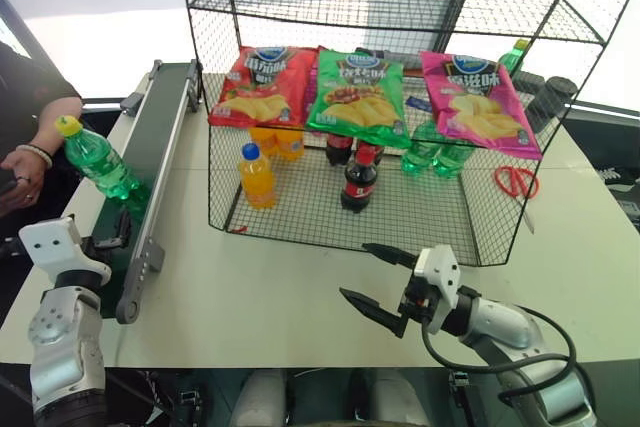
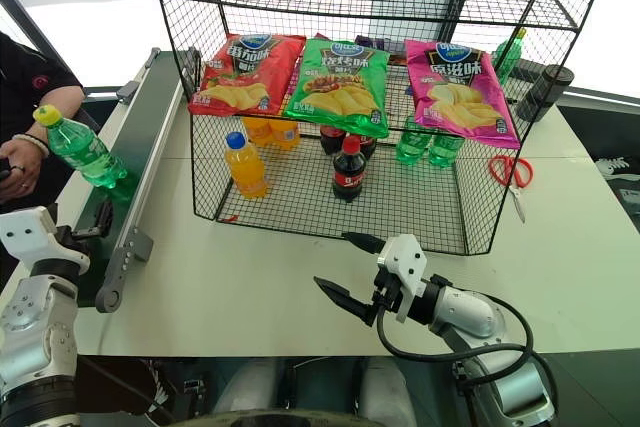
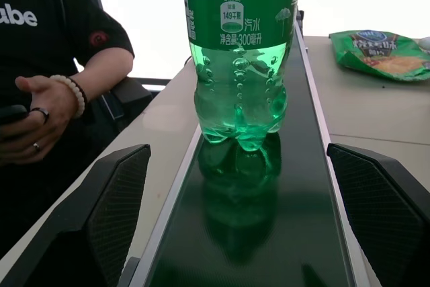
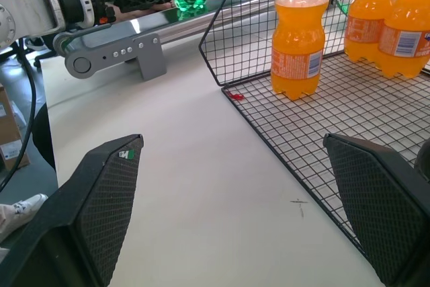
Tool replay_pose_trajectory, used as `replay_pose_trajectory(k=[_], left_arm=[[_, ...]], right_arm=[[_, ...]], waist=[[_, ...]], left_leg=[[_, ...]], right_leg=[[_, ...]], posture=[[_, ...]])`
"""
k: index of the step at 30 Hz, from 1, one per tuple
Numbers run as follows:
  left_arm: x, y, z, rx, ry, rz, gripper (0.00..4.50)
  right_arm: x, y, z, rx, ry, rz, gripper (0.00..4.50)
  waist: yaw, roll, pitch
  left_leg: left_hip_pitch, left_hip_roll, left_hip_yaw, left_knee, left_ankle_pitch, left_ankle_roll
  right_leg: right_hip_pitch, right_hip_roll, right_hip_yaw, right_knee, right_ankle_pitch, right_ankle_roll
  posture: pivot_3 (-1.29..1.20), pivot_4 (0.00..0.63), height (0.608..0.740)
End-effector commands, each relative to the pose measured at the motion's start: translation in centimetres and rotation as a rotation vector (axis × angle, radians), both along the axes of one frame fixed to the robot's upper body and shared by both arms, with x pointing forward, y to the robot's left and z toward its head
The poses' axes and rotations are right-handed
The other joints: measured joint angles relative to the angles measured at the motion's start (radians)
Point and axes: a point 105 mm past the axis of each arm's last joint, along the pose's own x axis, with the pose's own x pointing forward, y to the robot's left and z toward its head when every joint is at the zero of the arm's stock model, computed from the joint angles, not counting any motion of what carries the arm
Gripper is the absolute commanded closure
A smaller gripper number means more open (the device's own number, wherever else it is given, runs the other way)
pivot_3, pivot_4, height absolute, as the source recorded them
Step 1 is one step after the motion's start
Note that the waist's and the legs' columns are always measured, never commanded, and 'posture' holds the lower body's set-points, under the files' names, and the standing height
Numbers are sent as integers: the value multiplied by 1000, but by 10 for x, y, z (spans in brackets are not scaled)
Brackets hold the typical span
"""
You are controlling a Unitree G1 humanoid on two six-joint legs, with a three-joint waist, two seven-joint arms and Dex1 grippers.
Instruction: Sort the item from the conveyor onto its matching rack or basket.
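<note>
While upright on the conveyor (image 1: 160, 137), the bottle (image 1: 100, 160) points cap-up.

A: What carries everything?
B: A white table (image 1: 300, 297).
A: And directly on it?
B: The black wire rack (image 1: 400, 217) stands mid-table. Left of the rack, the conveyor (image 1: 160, 147) runs along the table's edge. Right of the rack lie red-handled scissors (image 1: 516, 183); behind them, beside the rack's right end, stand two dark cans (image 1: 553, 97).

On the green bottle's label (image 3: 240, 15) we read "中国", "149千焦" and "300毫升"; a person's black shirt (image 3: 40, 25) shows "ube".
</note>
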Motion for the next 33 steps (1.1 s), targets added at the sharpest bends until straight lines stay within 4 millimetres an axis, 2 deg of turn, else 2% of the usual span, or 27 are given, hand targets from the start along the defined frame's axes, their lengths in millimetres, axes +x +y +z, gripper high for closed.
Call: replay_pose_trajectory(k=[1,21,24,25,26,30,33], left_arm=[[-2,9,15,39,-50,36,0],[2,13,14,20,-63,43,0],[1,14,15,14,-72,45,881],[1,14,14,13,-72,45,1380],[1,14,14,13,-72,44,1698],[2,8,25,25,-106,-4,1720],[8,-19,53,74,-161,-186,1720]], right_arm=[[-2,4,7,21,-33,19,33],[0,6,10,31,-33,33,33],[1,7,11,33,-33,33,0],[1,7,12,33,-34,33,0],[1,7,12,33,-34,33,0],[4,5,15,23,-54,20,0],[10,1,21,23,-75,3,0]], waist=[[0,0,0],[0,-1,-1],[0,-1,-1],[1,-1,-1],[1,-1,-1],[1,-1,-1],[1,-4,0]], left_leg=[[0,0,0,0,0,0],[0,0,0,0,0,0],[0,0,0,0,0,0],[0,0,0,0,0,0],[0,0,0,0,0,0],[0,0,0,0,0,0],[-1,0,0,0,0,0]], right_leg=[[0,0,0,0,0,0],[0,0,0,0,0,0],[0,0,0,0,0,0],[0,0,0,0,0,0],[0,0,0,0,0,0],[0,0,0,0,0,0],[0,0,0,0,0,0]], posture=[[0,150,729],[0,150,729],[0,150,729],[0,150,729],[0,150,729],[0,150,729],[0,150,729]])
